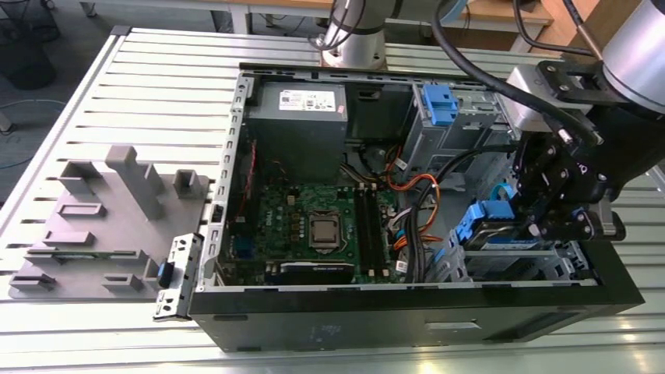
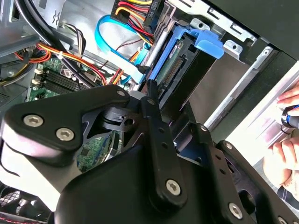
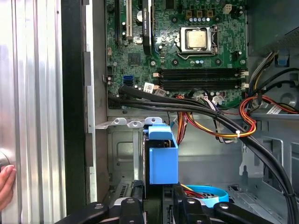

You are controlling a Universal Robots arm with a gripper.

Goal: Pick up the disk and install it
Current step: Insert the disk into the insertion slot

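The disk (image 1: 488,222), a silver drive with blue plastic side rails, stands on edge in the metal drive bay (image 1: 519,261) at the front of the open computer case, on the exterior view's right. My gripper (image 1: 543,226) hangs right over it. In the first wrist view the black fingers (image 3: 133,207) sit on either side of the disk's blue rail end (image 3: 162,158), shut on it. In the second wrist view one finger (image 2: 152,95) lies against the disk (image 2: 184,70) beside its connector edge.
A grey power supply (image 1: 301,101), the green motherboard (image 1: 311,226) and bundles of orange, yellow and black cables (image 1: 416,202) fill the case. A blue clip (image 1: 441,105) sits in the upper bay. A grey fixture block (image 1: 104,210) stands beside the case. A person's hand (image 2: 287,140) is near the case edge.
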